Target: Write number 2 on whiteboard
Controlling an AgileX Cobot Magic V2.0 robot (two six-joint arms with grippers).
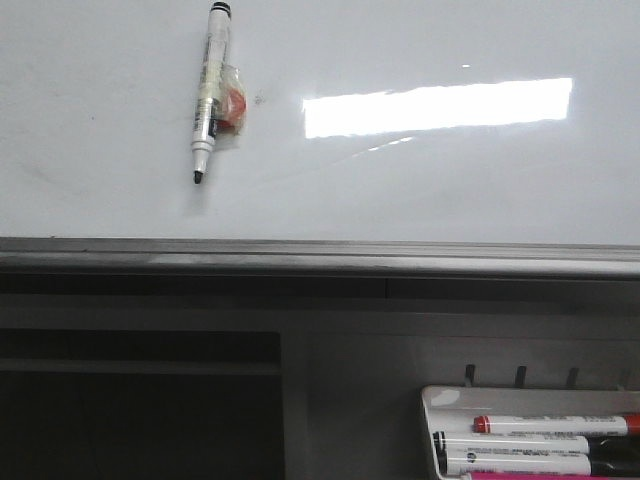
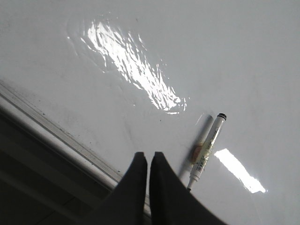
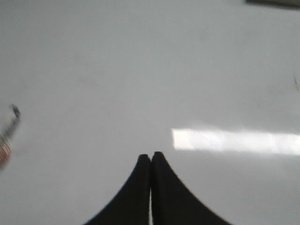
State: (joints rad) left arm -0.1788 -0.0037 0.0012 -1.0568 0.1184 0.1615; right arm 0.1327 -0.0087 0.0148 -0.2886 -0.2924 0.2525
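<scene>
The whiteboard (image 1: 420, 190) runs past the front view's top and both side edges; its full extent is not shown. The tray (image 1: 445, 398) at lower right is cut by the bottom and right edges, its pens (image 1: 520, 440) only partly seen. In the right wrist view the marker (image 3: 8, 133) is blurred and clipped at the edge. The marker's label print is too small to read.

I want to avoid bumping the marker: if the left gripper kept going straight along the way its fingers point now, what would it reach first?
Probably bare whiteboard, not the marker. The shut left gripper points past the grey edge rail, with the marker lying off to one side. Depth is hard to judge.
</scene>
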